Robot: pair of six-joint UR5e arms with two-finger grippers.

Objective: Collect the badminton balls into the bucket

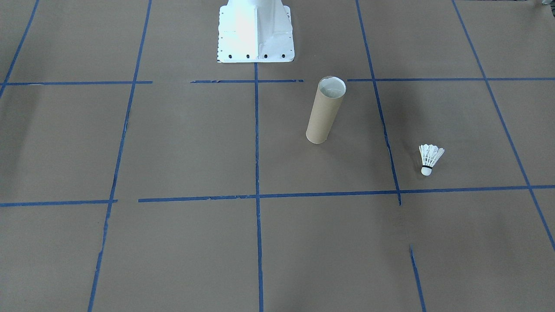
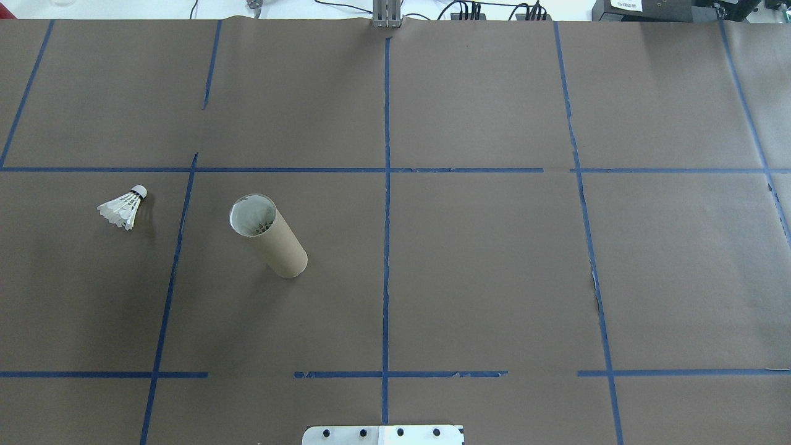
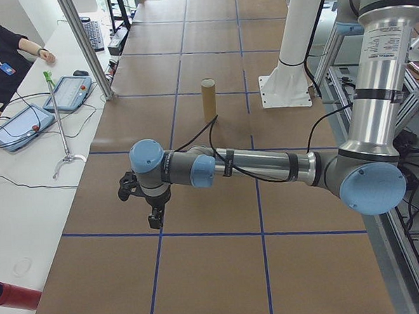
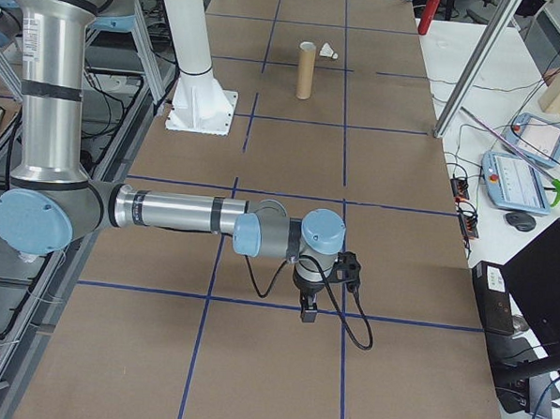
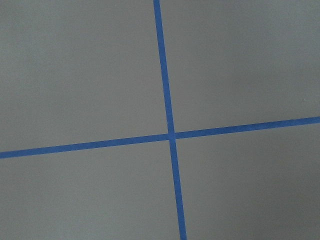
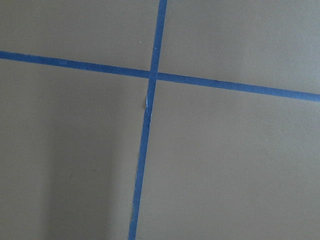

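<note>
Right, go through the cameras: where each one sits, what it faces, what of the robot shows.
Front-facing: across the table, looking down at tube, shuttlecock and the robot's pedestal.
Overhead: above the robot, same tube and shuttlecock; only the pedestal edge shows.
Exterior left: table's end; left arm near.
Exterior right: opposite end; right arm near.
Both wrist views: straight down at blue tape crossings; no fingers show.
Four views share the tube.

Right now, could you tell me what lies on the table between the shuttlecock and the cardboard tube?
Only a blue tape line on bare brown paper separates the shuttlecock from the cardboard tube, as the overhead view shows.
</note>
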